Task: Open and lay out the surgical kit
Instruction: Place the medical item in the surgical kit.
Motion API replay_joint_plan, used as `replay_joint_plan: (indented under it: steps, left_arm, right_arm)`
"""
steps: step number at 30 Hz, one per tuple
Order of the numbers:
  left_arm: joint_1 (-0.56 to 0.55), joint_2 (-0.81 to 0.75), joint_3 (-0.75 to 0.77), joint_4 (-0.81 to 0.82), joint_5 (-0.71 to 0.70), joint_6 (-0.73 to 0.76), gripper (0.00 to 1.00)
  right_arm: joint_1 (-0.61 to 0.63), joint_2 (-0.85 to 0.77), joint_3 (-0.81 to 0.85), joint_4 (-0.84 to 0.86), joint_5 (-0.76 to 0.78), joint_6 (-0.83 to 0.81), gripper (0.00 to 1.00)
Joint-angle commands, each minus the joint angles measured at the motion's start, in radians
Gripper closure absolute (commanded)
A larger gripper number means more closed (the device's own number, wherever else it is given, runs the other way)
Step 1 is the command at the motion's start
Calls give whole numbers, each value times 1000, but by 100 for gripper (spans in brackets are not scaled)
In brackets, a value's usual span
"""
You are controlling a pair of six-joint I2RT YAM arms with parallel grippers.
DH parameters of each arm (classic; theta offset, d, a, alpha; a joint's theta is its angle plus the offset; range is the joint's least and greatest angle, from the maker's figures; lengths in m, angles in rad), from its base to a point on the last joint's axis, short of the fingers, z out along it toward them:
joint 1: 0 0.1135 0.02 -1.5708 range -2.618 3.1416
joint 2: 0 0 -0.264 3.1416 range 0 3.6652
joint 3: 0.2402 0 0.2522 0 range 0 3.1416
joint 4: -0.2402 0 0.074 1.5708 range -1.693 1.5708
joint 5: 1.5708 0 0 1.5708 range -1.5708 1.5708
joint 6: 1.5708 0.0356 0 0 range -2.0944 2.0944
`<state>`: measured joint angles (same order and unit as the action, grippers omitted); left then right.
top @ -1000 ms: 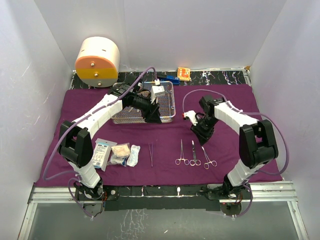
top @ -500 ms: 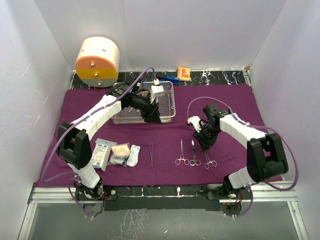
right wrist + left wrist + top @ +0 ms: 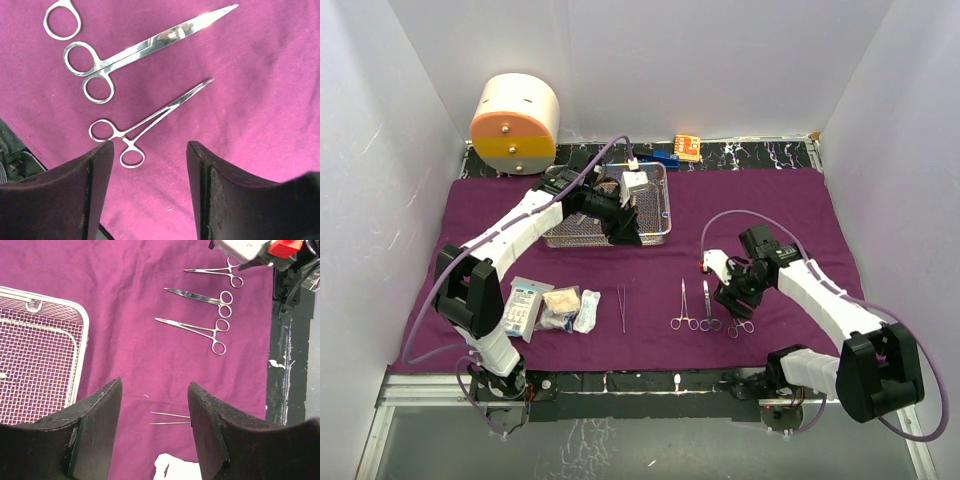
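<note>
Nearest the arm bases, the row of laid-out pieces is running across the purple cloth wrap (image 3: 800, 200): packets (image 3: 526, 305) and gauze (image 3: 561, 303) at the left, tweezers (image 3: 621, 308) in the middle, and ring-handled instruments at the right. The right gripper (image 3: 150, 149) is hovering low over the end of that row with its fingers standing apart and nothing between them. The small forceps (image 3: 145, 122) is lying free on the cloth just beyond the fingertips, beside the scissors (image 3: 140, 47). The step in hand is probably the placing of this forceps, and the gripper is staying low over the cloth, keeping its pads clear of the ring handles while the piece is lying at an angle to its neighbours. Farther in, the left gripper (image 3: 155, 390) is hanging with its fingers parted and empty above the cloth by the near corner of the wire-mesh tray (image 3: 86, 345). The tray is holding something dark that the left arm is partly hiding; what it is cannot be told. The mesh showing in the left wrist view is lying nearly bare.
</note>
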<state>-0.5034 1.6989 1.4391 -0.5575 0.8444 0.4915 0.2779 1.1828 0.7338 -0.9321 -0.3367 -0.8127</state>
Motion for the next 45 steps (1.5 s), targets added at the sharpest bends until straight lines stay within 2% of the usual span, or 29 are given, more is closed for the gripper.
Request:
replay_joint_plan:
  steps: [1, 4, 10, 25, 45]
  left_arm:
    - [-4, -27, -11, -5, -5, 42, 46]
    - [-4, -19, -14, -10, -26, 59, 46]
    - [-4, 4, -5, -12, -46, 70, 46]
    - [-4, 21, -4, -11, -47, 74, 46]
    - [-4, 25, -4, -13, -39, 71, 46]
  right_arm:
    - [27, -57, -38, 32, -16, -96, 36]
    - [56, -68, -70, 52, -2, -121, 29]
    - [147, -55, -83, 71, 63, -119, 26]
    - [224, -9, -121, 174, 176, -80, 19]
    - [259, 40, -143, 272, 257, -28, 19]
